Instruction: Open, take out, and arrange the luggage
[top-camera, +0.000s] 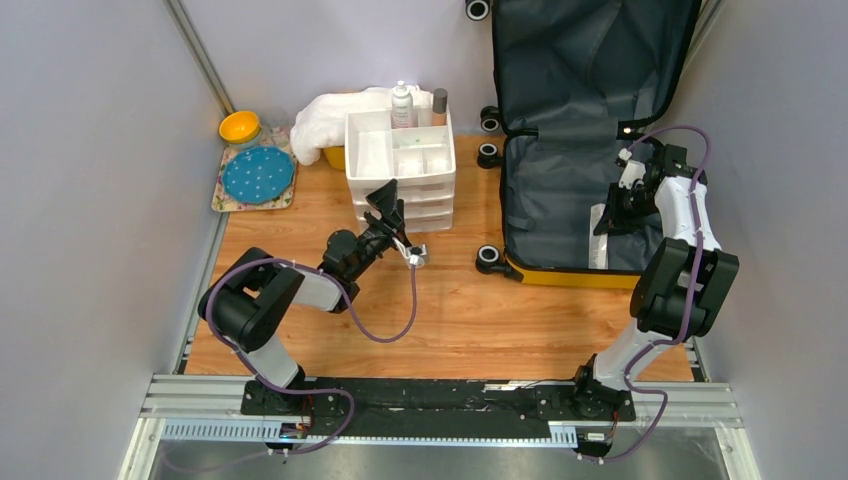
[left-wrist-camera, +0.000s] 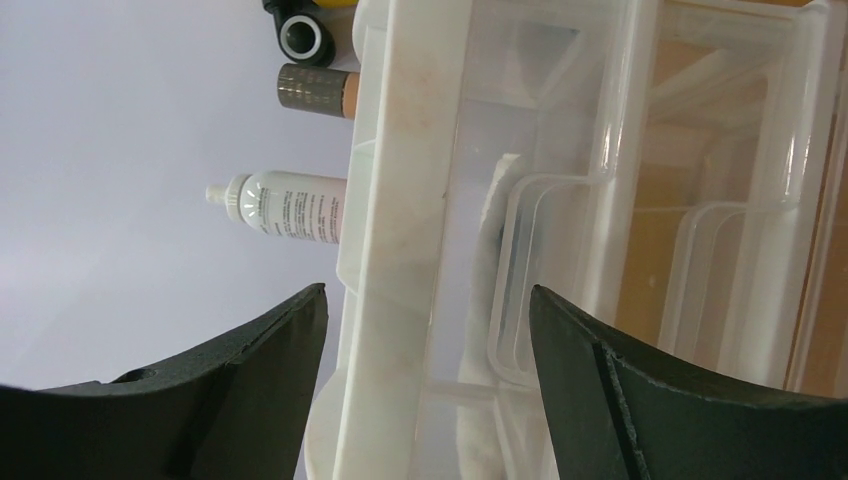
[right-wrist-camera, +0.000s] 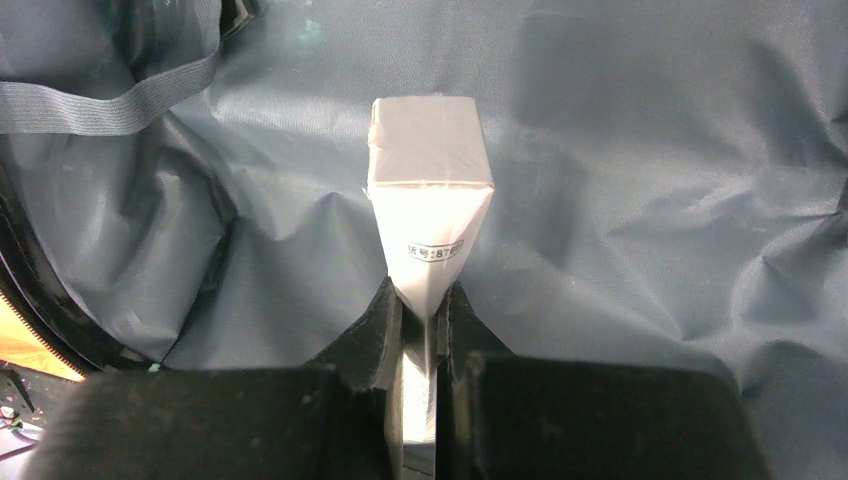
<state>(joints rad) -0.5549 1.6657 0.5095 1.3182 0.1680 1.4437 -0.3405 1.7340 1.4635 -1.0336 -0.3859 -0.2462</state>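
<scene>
Left claw (left-wrist-camera: 425, 300) agape, right claw (right-wrist-camera: 420, 305) clamped

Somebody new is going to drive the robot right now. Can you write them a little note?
Left gripper: open, empty, facing the white drawer organiser.
Right gripper: shut on a white packet, inside the luggage.
Luggage: on the table's right side, lid raised.
Done: luggage opened, packet gripped.
To do: lift the packet out and arrange it, probably in the organiser. Whether more is hidden in the luggage, I cannot tell.

Small black print on white packet (right-wrist-camera: 430, 200): two unclear characters, then "87", rest blurred.
</scene>
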